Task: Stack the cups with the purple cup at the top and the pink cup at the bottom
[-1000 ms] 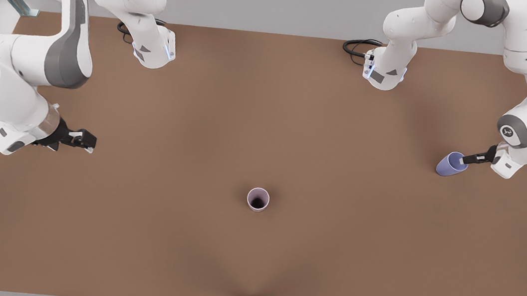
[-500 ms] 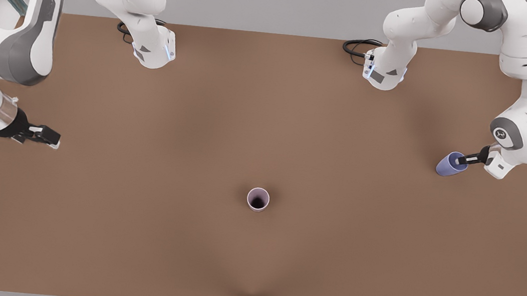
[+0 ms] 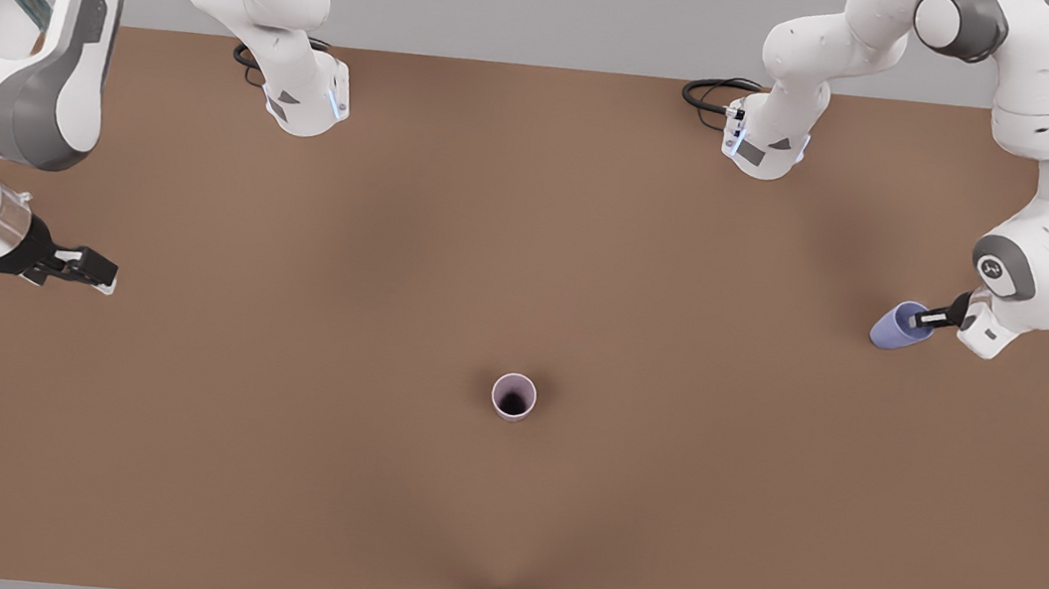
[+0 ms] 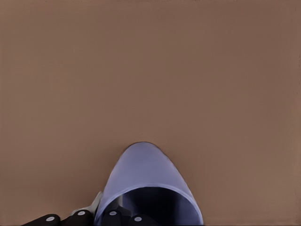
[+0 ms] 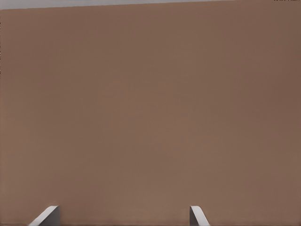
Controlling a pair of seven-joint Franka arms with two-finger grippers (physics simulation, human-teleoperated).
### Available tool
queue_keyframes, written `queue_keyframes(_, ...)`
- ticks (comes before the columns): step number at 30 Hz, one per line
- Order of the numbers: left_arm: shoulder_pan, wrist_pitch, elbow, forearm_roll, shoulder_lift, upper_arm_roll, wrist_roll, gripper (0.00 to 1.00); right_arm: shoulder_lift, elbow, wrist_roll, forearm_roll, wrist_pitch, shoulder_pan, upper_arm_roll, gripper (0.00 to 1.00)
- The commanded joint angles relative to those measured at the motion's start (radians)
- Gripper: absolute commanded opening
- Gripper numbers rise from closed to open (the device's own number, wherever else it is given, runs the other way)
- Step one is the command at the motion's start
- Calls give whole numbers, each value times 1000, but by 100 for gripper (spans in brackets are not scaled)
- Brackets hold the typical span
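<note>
Purple cup [image 3: 893,328] in left jaws [image 3: 928,320] (rim pinched)

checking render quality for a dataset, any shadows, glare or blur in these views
Front view: soft dark shadow patches on the table around the pink cup; no glare. Left wrist view: even light, purple cup cropped at the frame edge, rim crisp. Right wrist view: flat, even brown.

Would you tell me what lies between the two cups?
Nothing: in the front view, bare table separates the pink cup from the purple cup.
</note>
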Motion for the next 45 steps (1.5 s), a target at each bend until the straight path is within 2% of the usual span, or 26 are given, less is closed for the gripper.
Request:
queue_keyframes(1, 0, -7, 2, -38, -4, -5, -3, 21, 0, 0, 0, 0, 0, -1, 0, 100)
queue_keyframes(4, -8, -26, 6, -40, -40, -10, -12, 21, 0, 2, 0, 0, 2, 1, 3, 100)
queue_keyframes(6, -48, -110, 54, -40, -90, -33, -18, 21, 0, 2, 0, 0, 2, 1, 3, 100)
queue_keyframes(9, -236, -248, 186, -40, -180, -32, -92, 21, 2, 3, 0, 0, 5, -1, 5, 100)
queue_keyframes(11, -334, -346, 287, -38, -186, -30, -147, 21, 5, 2, 0, -2, 9, 1, 5, 100)
queue_keyframes(15, -542, -345, 350, -40, -172, -35, -424, 21, 23, 3, 0, 0, 25, 4, 8, 100)
queue_keyframes(16, -555, -346, 376, -38, -163, -88, -515, 21, 26, 3, 0, -2, 25, 4, 9, 100)
queue_keyframes(22, -565, -397, 643, -28, 15, -309, -965, 21, 34, 6, 0, 0, 26, 4, 11, 100)
queue_keyframes(32, -741, -380, 1072, -179, 358, -300, -1305, 21, 40, 6, 0, -2, 49, 4, 20, 100)
queue_keyframes(39, -783, -267, 1114, -310, 429, -300, -1407, 21, 40, 9, 2, -3, 58, 2, 18, 100)
queue_keyframes(45, -787, -268, 1106, -324, 458, -300, -1402, 21, 58, 23, 5, -77, 74, 24, 20, 100)
